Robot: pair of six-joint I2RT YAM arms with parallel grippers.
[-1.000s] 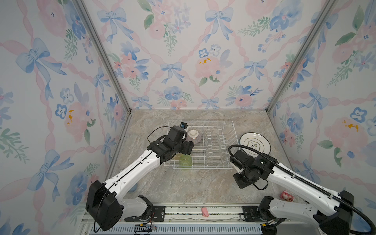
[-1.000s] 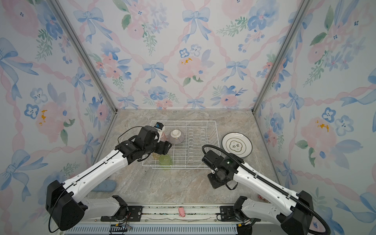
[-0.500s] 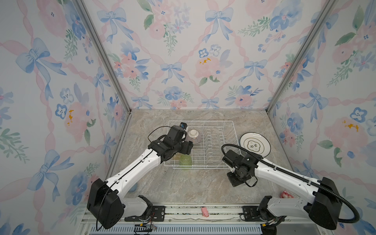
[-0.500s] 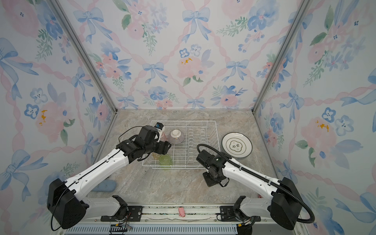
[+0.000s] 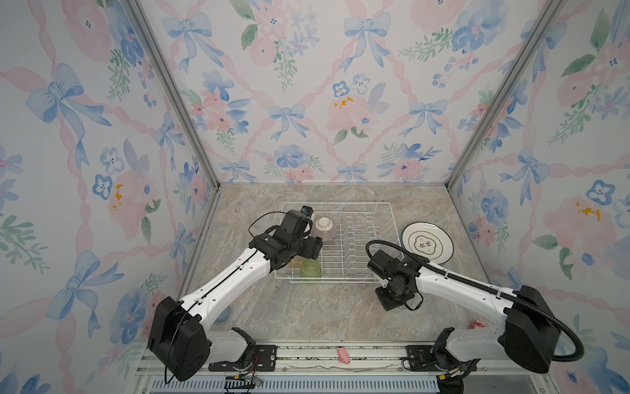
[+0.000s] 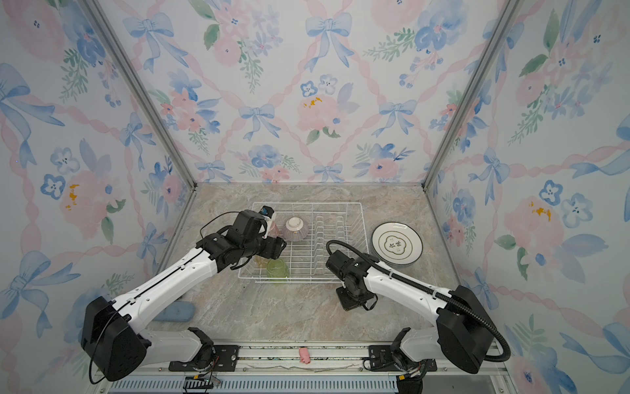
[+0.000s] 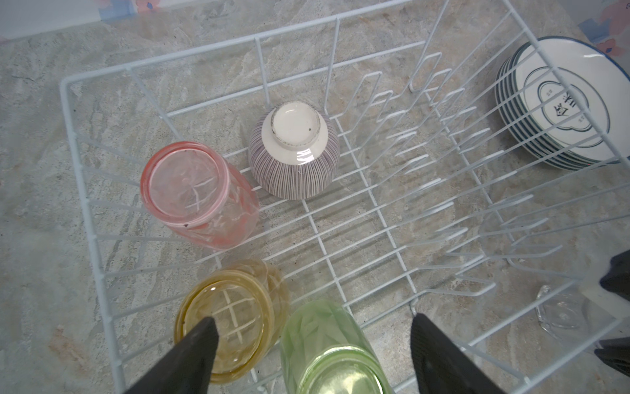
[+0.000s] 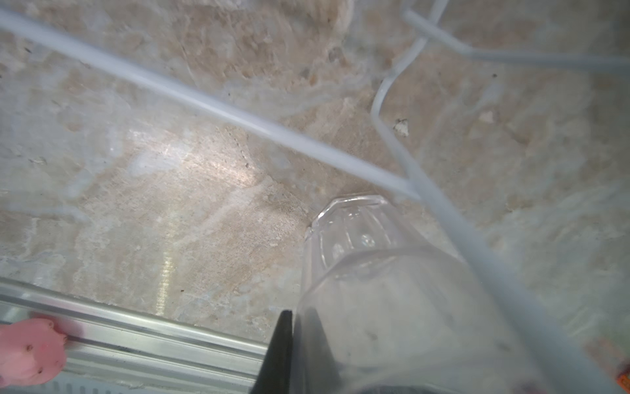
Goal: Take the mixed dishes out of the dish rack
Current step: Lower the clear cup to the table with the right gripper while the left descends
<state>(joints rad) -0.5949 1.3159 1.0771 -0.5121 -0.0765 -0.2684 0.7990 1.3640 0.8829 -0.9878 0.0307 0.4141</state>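
The dish rack (image 5: 354,203) holds an upturned striped bowl (image 7: 295,150) and pink (image 7: 194,194), yellow (image 7: 231,317) and green (image 7: 327,344) tumblers, all bottom up. My left gripper (image 7: 312,324) hangs open over the green tumbler (image 5: 310,267), one finger above the yellow one. A stack of dark-rimmed plates (image 5: 426,243) lies on the table right of the rack. The clear tumbler (image 8: 375,273) stands mouth up on the table by the rack's front right corner. My right gripper (image 8: 298,315) is shut on its wall, one finger inside, one outside.
Floral walls close in the back and both sides. A metal rail (image 8: 136,337) runs along the table's front edge, with a small pink thing (image 5: 343,354) on it. Another pink bit (image 5: 477,323) lies near the right arm's base, and a blue pad (image 6: 174,312) under the left arm.
My right arm has moved a little to the left, toward the rack's front right corner. The left arm has stayed over the tumblers, still open.
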